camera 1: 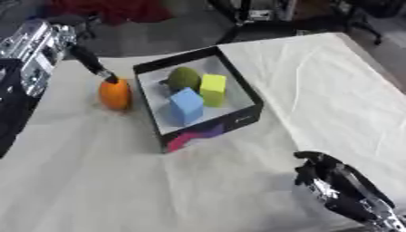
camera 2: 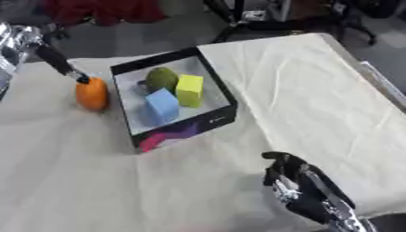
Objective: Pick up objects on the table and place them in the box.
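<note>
A black-walled box [camera 1: 238, 118] sits near the middle of a table covered with a pale cloth [camera 1: 317, 90], its open top facing up and its front wall showing a pink and purple patch. Inside it lie 3 things close together: a dark green rounded object [camera 1: 183, 78] at the far side, a yellow block [camera 1: 212, 89] just to its right and touching it, and a blue block [camera 1: 186, 106] nearer the front, touching the yellow one. Outside the box, just beside its left wall, an orange rounded object [camera 1: 116, 94] stands on the cloth. The left hand [camera 1: 94, 62] reaches in from the upper left, and a straight black finger hovers above the orange object; the rest of that hand is partly hidden behind the silver and black arm, so I cannot tell whether its other fingers are curled or straight. The right hand [camera 2: 289, 179] shows at the lower right, well apart from the box, its black fingers bent inward over the cloth and holding nothing.
</note>
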`<state>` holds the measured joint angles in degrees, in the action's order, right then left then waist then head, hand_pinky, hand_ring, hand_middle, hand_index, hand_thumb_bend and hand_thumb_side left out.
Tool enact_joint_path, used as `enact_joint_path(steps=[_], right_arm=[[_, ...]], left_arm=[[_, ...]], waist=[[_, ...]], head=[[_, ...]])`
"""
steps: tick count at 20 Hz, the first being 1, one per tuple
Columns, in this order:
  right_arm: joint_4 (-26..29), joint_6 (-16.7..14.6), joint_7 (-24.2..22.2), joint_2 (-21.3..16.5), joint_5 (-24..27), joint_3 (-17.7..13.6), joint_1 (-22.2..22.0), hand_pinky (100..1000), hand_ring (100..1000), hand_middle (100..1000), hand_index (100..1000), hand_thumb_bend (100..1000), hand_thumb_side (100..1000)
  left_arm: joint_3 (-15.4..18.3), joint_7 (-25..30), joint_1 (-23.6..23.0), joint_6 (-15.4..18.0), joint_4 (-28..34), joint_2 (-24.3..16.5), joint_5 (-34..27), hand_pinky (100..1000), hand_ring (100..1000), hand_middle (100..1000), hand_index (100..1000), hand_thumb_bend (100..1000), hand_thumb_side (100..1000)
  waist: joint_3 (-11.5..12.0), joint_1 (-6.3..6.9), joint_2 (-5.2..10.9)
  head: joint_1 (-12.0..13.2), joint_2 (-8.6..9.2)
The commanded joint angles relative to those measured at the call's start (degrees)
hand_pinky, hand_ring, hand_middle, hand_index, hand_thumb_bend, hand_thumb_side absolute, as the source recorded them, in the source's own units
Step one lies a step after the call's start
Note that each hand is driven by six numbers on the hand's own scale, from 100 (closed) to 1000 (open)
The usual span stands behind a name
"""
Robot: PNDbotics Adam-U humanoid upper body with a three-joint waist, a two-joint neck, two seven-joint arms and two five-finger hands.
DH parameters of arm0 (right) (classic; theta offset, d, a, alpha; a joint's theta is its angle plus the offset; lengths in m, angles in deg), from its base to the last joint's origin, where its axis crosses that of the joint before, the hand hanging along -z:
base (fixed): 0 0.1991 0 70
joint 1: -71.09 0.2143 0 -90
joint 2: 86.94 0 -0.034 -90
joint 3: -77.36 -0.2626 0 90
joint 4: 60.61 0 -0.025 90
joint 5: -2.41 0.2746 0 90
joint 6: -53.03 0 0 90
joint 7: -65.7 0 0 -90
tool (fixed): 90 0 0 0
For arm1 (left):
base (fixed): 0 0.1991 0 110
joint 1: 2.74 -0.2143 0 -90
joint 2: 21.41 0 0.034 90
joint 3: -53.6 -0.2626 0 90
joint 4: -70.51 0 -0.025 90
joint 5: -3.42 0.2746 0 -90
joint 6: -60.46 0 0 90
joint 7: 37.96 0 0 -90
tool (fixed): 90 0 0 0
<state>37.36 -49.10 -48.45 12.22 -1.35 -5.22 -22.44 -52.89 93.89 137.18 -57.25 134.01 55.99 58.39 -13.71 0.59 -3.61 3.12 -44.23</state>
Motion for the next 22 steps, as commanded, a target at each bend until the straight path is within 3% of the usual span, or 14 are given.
enact_joint_path(steps=[1, 6, 13, 22], right_arm=[[0.6, -0.1, 0.2, -0.6, -0.1, -0.3, 0.4, 824, 545, 482, 821, 100, 470], [0.6, -0.1, 0.2, -0.6, -0.1, -0.4, 0.4, 824, 545, 483, 821, 100, 470], [0.6, -0.1, 0.1, -0.6, -0.1, -0.3, 0.5, 825, 545, 483, 821, 100, 470], [0.6, -0.1, 0.1, -0.5, -0.1, -0.2, 0.5, 824, 545, 482, 821, 100, 470]], left_arm=[[0.2, 8.6, 0.7, -6.6, -0.7, -0.7, -1.1, 835, 783, 803, 871, 796, 302], [-0.5, 9.8, -0.1, -6.4, -1.6, 0.0, -2.1, 821, 768, 783, 856, 757, 274], [-1.6, 5.8, -0.8, -5.5, -1.7, 1.5, -5.1, 801, 750, 765, 851, 705, 240], [-3.1, 1.3, -1.8, -4.5, -3.8, 3.7, -4.3, 779, 723, 736, 828, 541, 216]], waist=[[0.0, -0.60, 0.79], [-0.1, -0.60, 0.79], [-0.2, -0.66, 0.71], [-0.4, -0.72, 0.68]], head=[[-0.1, 0.11], [-0.1, 0.11], [0.0, 0.11], [0.0, 0.11]])
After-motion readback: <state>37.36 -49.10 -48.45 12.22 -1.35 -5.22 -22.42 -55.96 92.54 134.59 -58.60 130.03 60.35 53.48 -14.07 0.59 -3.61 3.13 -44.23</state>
